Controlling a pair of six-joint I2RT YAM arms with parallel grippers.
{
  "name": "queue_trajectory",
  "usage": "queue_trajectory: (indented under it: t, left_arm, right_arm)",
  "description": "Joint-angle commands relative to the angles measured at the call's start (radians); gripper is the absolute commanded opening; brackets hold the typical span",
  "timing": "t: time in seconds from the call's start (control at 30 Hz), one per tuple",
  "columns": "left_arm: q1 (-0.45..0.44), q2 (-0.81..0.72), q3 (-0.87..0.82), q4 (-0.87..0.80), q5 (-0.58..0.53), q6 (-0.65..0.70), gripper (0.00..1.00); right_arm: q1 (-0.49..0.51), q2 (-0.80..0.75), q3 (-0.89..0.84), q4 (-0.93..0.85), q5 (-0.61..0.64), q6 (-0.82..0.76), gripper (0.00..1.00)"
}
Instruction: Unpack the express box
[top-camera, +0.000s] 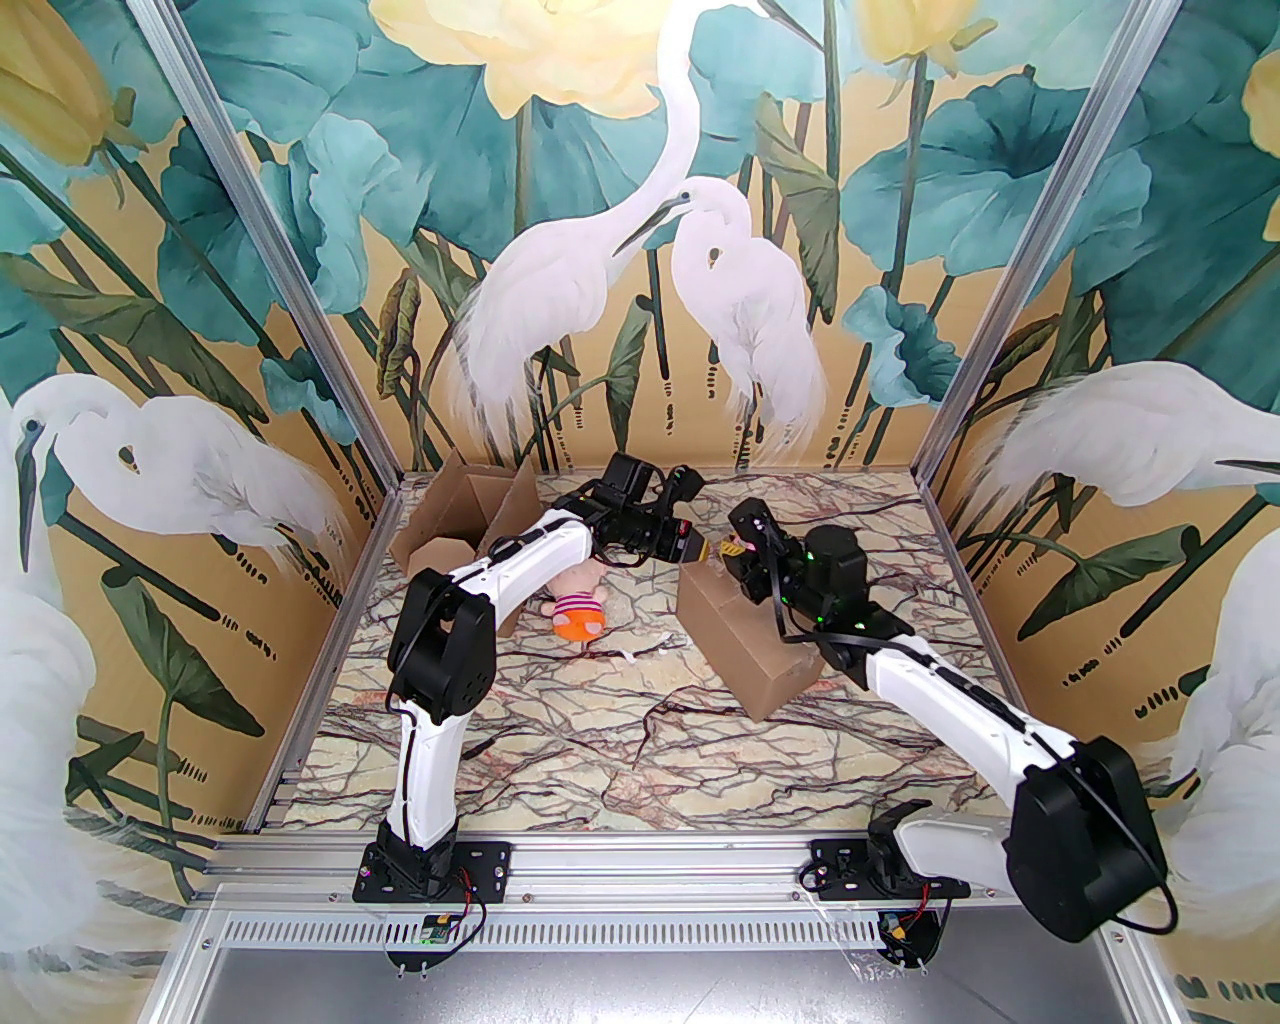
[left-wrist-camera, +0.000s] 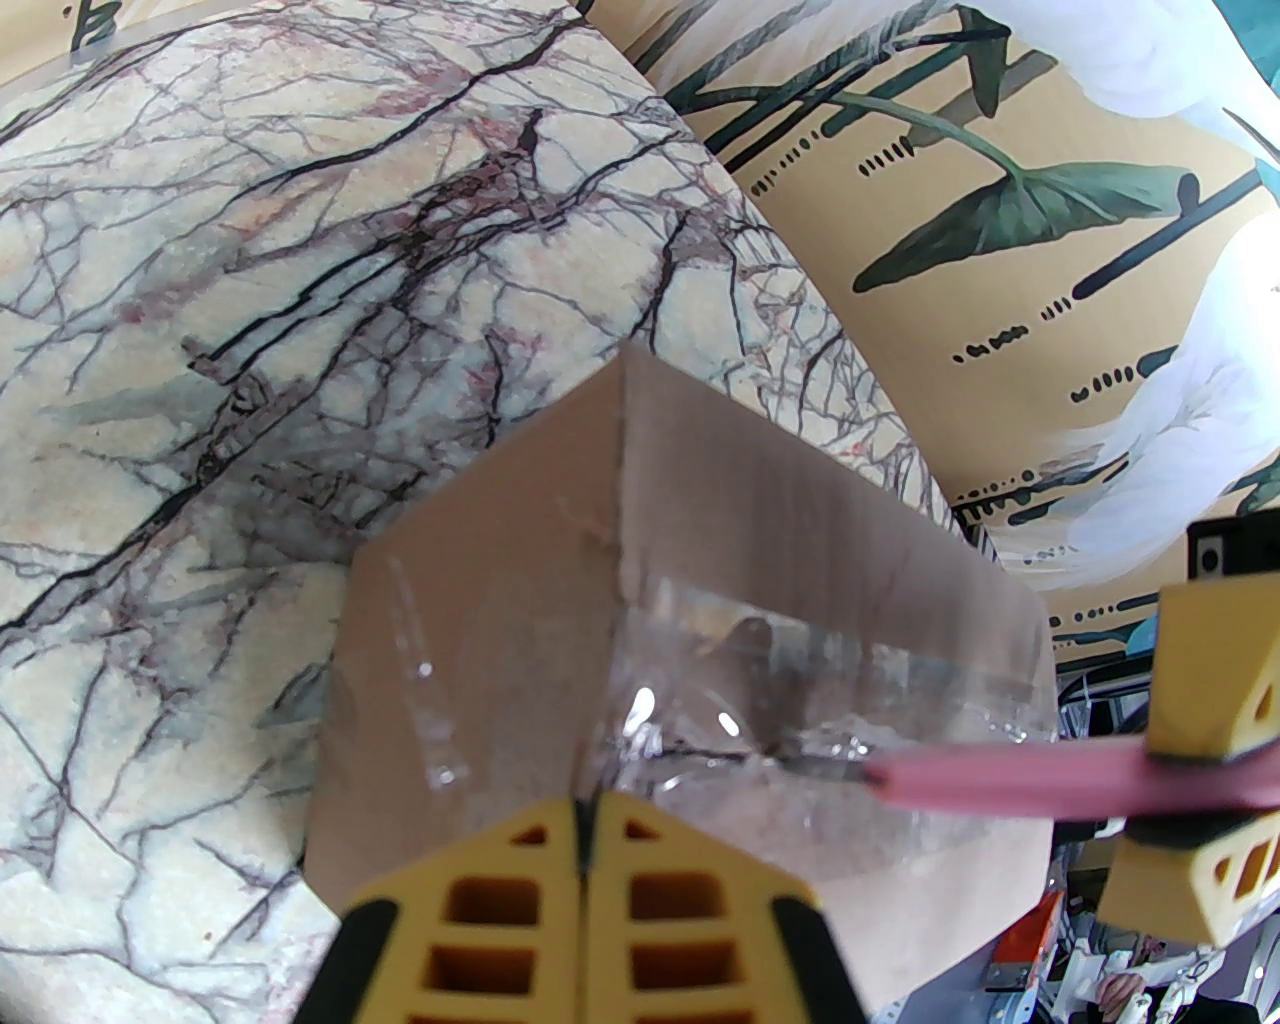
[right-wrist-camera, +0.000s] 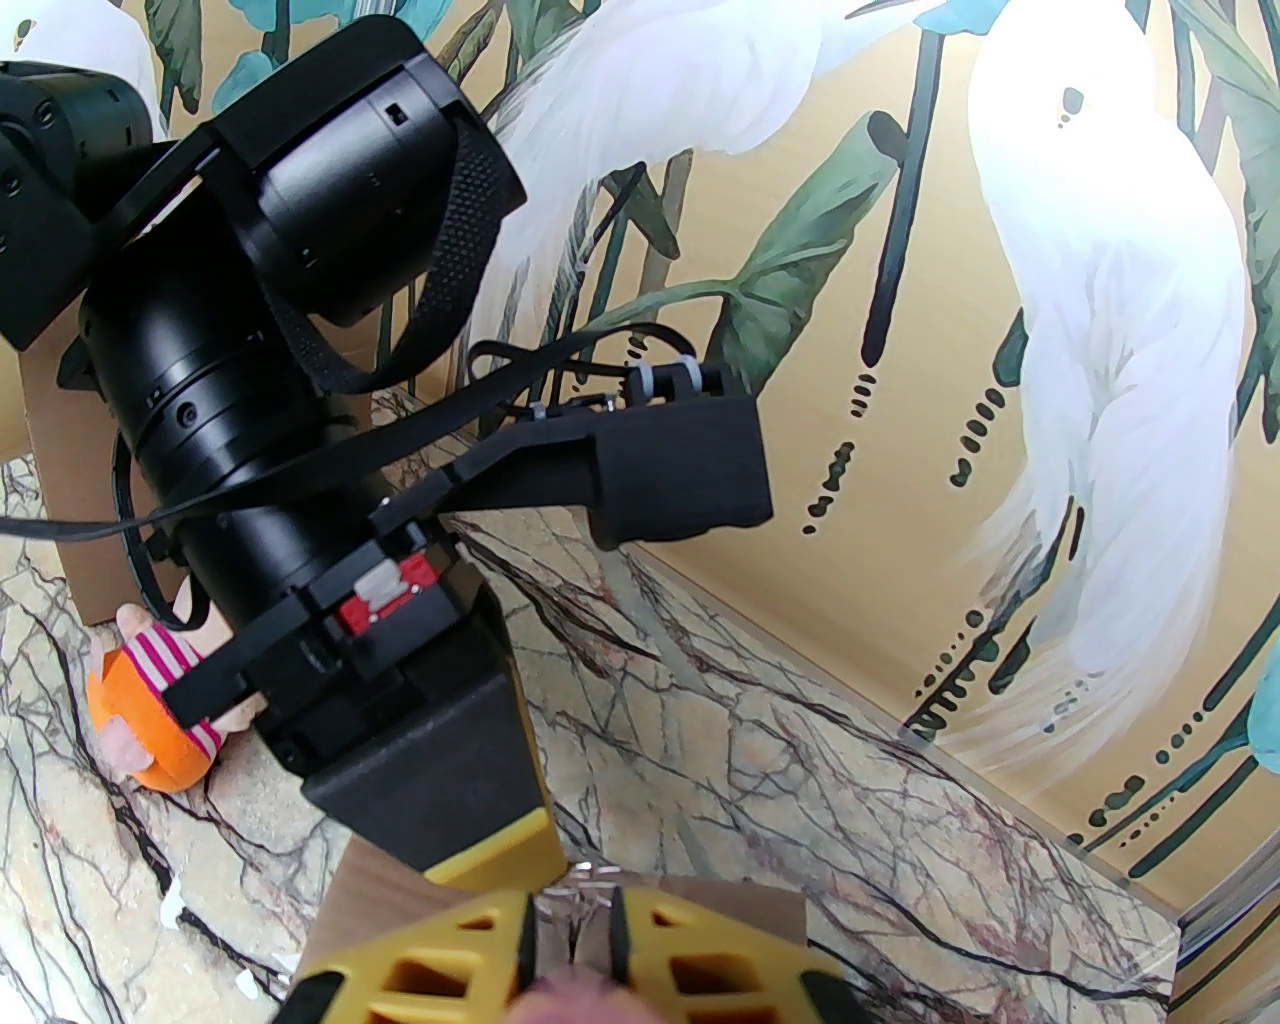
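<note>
Express box (top-camera: 745, 640) is found right of centre in the top view, closed and lying at an angle on the marbled table (top-camera: 600, 740). Its brown faces are plain, and clear tape (left-wrist-camera: 760, 680) is seen crinkled along the top seam. The left gripper (left-wrist-camera: 585, 805) is held at the box's taped end with its yellow fingers pressed together; whether the cardboard is touched cannot be told. The right gripper (left-wrist-camera: 1190, 775) is pinched on a pink strip (left-wrist-camera: 1000, 782), whose dark tip is laid against the tape. An open carton (top-camera: 455, 520) is seen at the upper left of the table, and a striped plush toy (top-camera: 578, 612) is lying between the two boxes. A red tag (right-wrist-camera: 385, 600) is fixed on the left wrist, its print too small to be read.
</note>
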Motion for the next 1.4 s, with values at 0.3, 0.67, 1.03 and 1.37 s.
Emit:
queue_trajectory:
  t: [0.3, 0.67, 1.03, 1.37]
  left_arm:
    - [0.038, -0.003, -0.011, -0.070, -0.157, -0.058, 0.00]
    - [0.046, -0.022, -0.028, -0.049, -0.185, -0.075, 0.00]
    - [0.051, -0.037, -0.032, -0.035, -0.210, -0.087, 0.00]
    - [0.067, -0.072, -0.081, -0.001, -0.232, -0.106, 0.00]
  right_arm:
    - [-0.007, -0.107, -0.066, -0.144, 0.014, 0.012, 0.00]
    - [-0.007, -0.182, -0.102, -0.205, 0.027, 0.035, 0.00]
    - [-0.007, -0.257, -0.132, -0.265, 0.025, 0.064, 0.00]
    - [-0.005, -0.317, -0.153, -0.332, 0.017, 0.101, 0.00]
